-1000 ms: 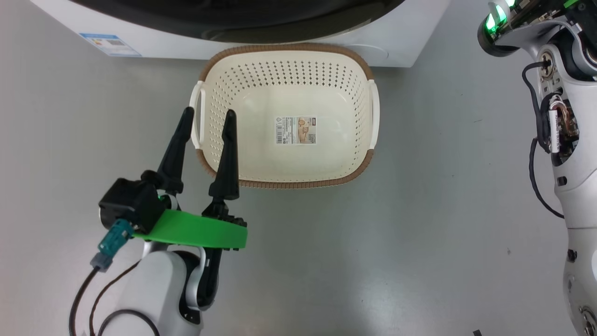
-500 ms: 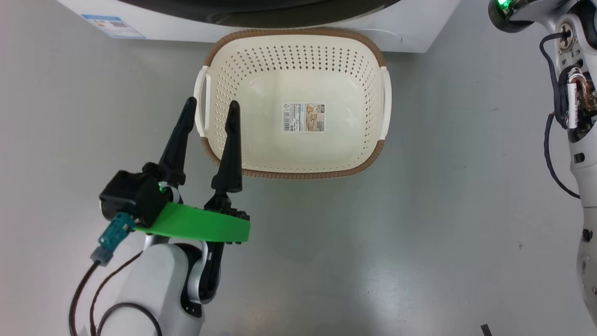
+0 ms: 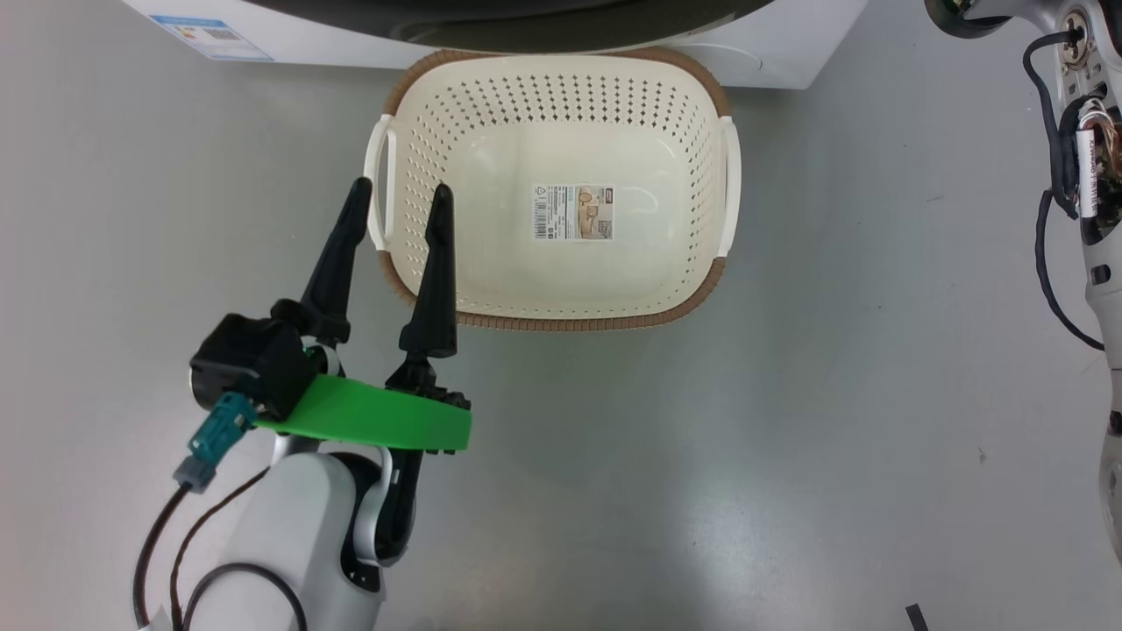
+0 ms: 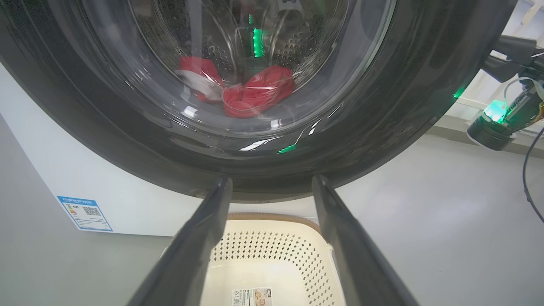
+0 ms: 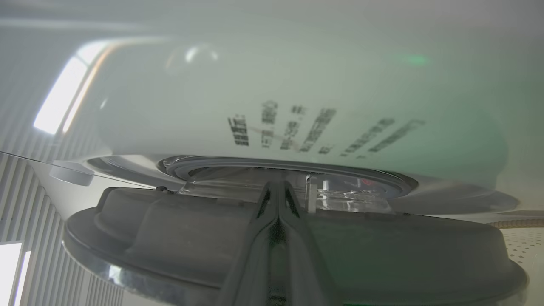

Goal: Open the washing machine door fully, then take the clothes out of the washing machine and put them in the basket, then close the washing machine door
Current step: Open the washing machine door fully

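Observation:
The cream basket (image 3: 561, 321) stands on the floor against the white washing machine (image 3: 789, 44), holding just its paper label. My left gripper (image 3: 400, 187) hangs open over the basket's left handle, nothing between its fingers. In the left wrist view the same open gripper (image 4: 272, 179) points at the washing machine door (image 4: 382, 140), and the red clothes (image 4: 255, 91) lie in the drum behind its glass. My right gripper (image 5: 278, 185) is shut, its tips at the gap between the dark door (image 5: 382, 246) and the machine's white front (image 5: 297, 85).
Grey floor (image 3: 789, 438) spreads on three sides of the basket. My right forearm (image 3: 1087, 175) with loose cables runs down the right edge of the head view. A blue label (image 3: 210, 35) marks the machine's lower left corner.
The head camera has shifted, so basket and machine sit slightly higher and further right in the picture. The right forearm has slid further toward the top edge. Both grippers keep their state.

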{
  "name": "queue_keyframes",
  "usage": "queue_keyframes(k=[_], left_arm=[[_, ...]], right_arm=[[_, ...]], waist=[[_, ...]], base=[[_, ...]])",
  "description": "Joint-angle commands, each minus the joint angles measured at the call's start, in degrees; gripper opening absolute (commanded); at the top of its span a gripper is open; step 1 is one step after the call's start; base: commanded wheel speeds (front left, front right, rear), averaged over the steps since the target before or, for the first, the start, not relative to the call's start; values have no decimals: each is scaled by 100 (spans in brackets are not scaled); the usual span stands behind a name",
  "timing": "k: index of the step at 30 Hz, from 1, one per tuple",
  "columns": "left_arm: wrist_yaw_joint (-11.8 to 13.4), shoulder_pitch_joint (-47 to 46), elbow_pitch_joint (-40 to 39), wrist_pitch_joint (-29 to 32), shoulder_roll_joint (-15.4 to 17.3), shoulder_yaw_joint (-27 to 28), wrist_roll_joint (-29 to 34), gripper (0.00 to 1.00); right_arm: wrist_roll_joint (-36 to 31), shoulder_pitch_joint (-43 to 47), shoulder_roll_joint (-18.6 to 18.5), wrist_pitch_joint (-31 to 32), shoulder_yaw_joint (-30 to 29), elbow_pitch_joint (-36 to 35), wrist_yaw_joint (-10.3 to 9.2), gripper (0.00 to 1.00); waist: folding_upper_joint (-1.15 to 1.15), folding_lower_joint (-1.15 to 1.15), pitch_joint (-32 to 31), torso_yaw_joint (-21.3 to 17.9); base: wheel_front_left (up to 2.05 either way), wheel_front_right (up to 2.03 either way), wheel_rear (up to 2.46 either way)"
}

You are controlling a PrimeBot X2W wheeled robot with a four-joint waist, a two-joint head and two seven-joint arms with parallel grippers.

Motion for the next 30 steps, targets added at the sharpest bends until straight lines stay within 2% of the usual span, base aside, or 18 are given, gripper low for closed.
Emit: queue_keyframes(k=[1,30], left_arm=[[0,-52,-107,-51,147,128,-24,100],[-25,-73,39,-51,147,299,-1,100]], right_arm=[[-60,-4,177,86,140,-183,3,0],[-345,759,237,475,671,-685,3,0]], waist=[[0,0,-3,-8],[0,0,-249,-309]], base=[[0,0,0],[0,0,0]])
